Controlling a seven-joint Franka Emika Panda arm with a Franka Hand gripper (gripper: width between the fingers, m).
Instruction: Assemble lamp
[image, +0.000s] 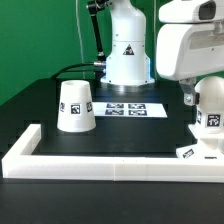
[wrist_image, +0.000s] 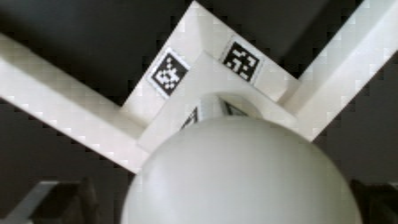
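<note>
The white round-headed bulb fills the near part of the wrist view, and my gripper sits around it with a dark finger close against each side. Under it lies the flat angular lamp base with two square tags. In the exterior view the bulb stands upright on the base at the exterior view's right, with the gripper on its head and one dark finger showing. The cone shade stands apart at the exterior view's left, wide end down.
The marker board lies flat in the middle of the black table, in front of the arm's own pedestal. The long white rail-like border runs along the front edge and turns back at the exterior view's left.
</note>
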